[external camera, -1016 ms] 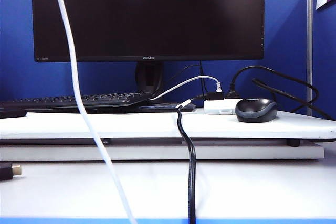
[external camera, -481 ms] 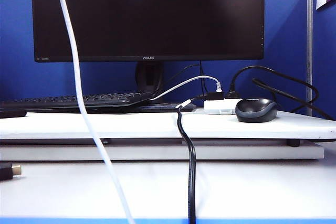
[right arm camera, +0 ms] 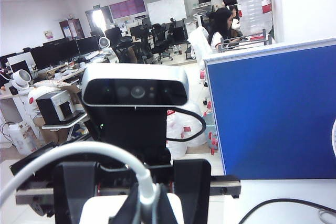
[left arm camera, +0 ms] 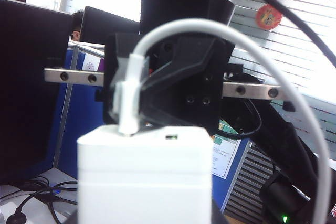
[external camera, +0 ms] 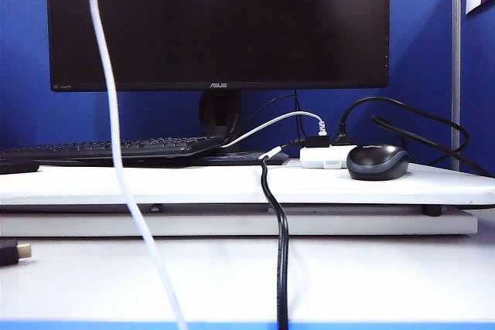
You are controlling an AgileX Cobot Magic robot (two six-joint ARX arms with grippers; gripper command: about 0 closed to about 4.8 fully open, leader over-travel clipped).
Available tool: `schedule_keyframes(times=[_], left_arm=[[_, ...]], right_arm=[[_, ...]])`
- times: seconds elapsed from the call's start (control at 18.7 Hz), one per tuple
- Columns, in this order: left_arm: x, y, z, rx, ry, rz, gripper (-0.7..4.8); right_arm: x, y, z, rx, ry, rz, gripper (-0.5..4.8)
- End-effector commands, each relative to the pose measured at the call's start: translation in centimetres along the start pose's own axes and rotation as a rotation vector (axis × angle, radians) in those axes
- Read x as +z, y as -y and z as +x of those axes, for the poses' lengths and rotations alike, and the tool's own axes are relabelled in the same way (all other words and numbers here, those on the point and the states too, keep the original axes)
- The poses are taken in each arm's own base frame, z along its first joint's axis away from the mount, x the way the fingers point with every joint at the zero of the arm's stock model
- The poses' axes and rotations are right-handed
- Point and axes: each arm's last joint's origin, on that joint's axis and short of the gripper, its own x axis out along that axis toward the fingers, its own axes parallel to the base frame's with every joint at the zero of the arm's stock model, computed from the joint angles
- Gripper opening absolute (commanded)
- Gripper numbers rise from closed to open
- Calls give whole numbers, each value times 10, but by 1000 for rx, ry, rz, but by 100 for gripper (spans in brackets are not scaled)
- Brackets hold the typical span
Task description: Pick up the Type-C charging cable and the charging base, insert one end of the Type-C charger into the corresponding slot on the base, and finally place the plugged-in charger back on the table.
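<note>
Above the table [external camera: 371,276], left gripper [right arm camera: 131,192] grasps charging base [left arm camera: 144,174]; right gripper [left arm camera: 128,106], clenched, holds Type-C charging cable [left arm camera: 128,98] plug at its slot.

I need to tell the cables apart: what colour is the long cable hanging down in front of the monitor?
White; the long thin hanging cable shows best in the exterior view.

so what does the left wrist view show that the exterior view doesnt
Only the left wrist view: the white charging base up close, the Type-C charging cable's plug standing at its top face, and the right pincer shut on that plug; the left pincer itself is out of frame. Only the exterior view: the ASUS monitor, keyboard, black mouse, small white hub, thick black cable and table. Both show the white Type-C charging cable, hanging in the exterior view, arching in the wrist view.
</note>
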Motion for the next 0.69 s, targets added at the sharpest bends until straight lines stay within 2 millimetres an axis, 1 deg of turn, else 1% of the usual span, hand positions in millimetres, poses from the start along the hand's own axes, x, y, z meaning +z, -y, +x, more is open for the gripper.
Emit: schedule_keyframes(times=[0.05, 0.11, 0.16, 0.32, 0.69], left_arm=[[28, 20, -9, 11, 216, 184, -5], [28, 20, -9, 11, 216, 184, -5], [28, 20, -9, 10, 216, 183, -5], [28, 20, -9, 10, 216, 183, -5], [28, 20, -9, 11, 215, 183, -5]], right_arm=[[-14, 1, -2, 18, -79, 76, -5], [-16, 1, -2, 16, -93, 101, -5], [-17, -1, -3, 44, -104, 57, -5], [-18, -1, -3, 43, -109, 54, -5], [-24, 0, -4, -2, -135, 76, -5]])
